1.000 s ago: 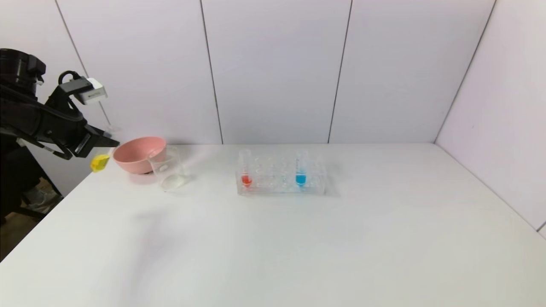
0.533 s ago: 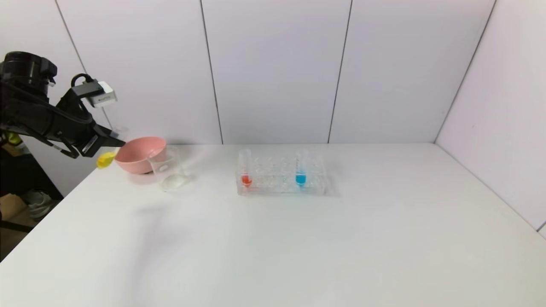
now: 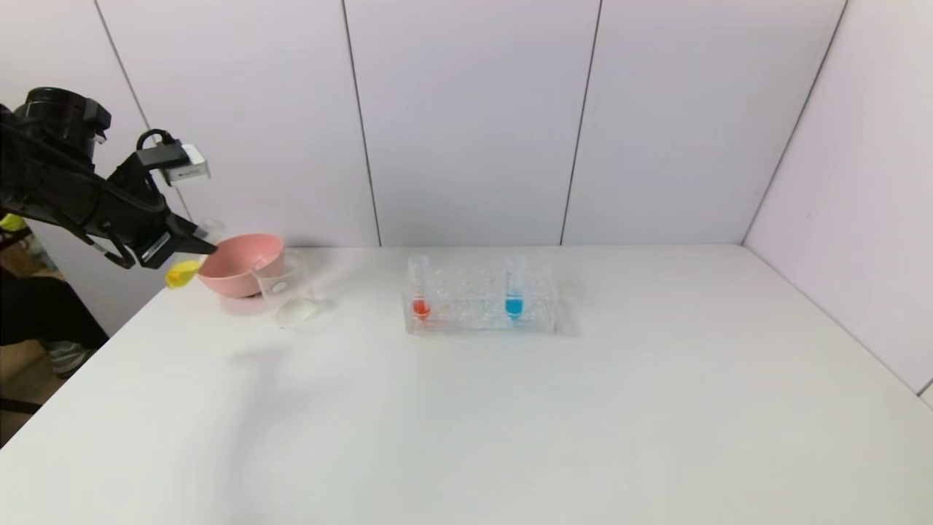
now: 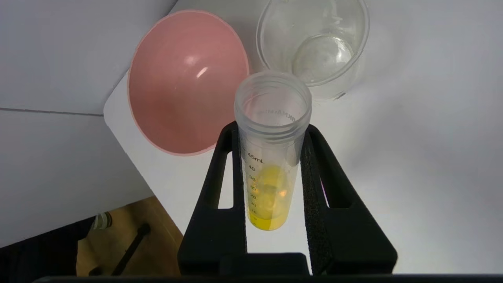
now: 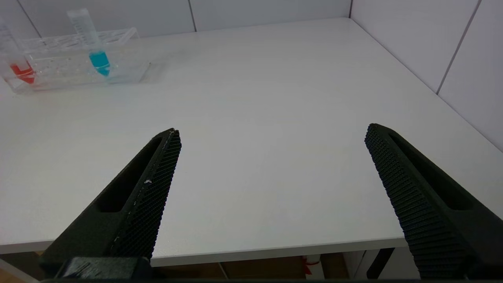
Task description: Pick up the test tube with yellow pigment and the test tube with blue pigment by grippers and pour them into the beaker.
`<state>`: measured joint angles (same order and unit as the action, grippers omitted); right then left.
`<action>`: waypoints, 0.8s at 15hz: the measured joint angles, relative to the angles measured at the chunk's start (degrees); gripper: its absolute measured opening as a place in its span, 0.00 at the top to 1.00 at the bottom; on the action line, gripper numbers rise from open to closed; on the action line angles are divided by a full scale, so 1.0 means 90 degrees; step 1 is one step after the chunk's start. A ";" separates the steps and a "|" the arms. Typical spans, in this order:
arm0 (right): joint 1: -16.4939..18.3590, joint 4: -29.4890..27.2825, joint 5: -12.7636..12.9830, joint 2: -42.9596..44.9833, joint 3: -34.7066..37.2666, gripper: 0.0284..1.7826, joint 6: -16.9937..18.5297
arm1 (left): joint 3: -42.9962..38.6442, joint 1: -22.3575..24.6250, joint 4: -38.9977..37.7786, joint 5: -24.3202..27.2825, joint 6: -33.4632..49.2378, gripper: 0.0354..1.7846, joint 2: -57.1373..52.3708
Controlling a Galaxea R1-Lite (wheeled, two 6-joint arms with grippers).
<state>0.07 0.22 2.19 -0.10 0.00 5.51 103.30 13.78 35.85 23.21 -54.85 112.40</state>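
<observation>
at the upper left of the head view the left claw [image 3: 191, 246] pinches the test tube with yellow pigment [image 3: 181, 273], its fingers pressed against the tube's sides just below the threaded mouth, so the yellow liquid sits low in the tilted tube and nothing spills before the pour. just right of it on the table [image 3: 510, 423] stands a pink bowl [image 3: 239, 264], and touching or nearly touching that, the beaker [image 3: 286, 289], clear and apparently empty; the wrist view shows the tube's open mouth aimed toward the beaker's rim, likely a lead-in to tipping. at centre a clear rack [image 3: 481, 300] holds a red tube [image 3: 419, 288] and the test tube with blue pigment [image 3: 514, 286] upright, waiting. the right claw [image 5: 271, 192] hangs spread wide over the table's near edge at lower right, holding nothing.
</observation>
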 joint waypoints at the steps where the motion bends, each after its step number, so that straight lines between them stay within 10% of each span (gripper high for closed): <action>1: 0.0000 0.0003 0.0000 0.0000 0.0000 0.04 0.0000 | 0.0182 -0.0018 0.0168 -0.0009 -0.0148 0.77 0.0062; 12: 0.0000 0.0000 0.0000 0.0000 0.0000 0.04 0.0000 | 0.1158 -0.0122 0.0883 -0.0301 -0.1318 0.77 0.0610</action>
<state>0.07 0.22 2.19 -0.10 0.00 5.51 113.73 12.68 43.80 20.50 -66.71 117.88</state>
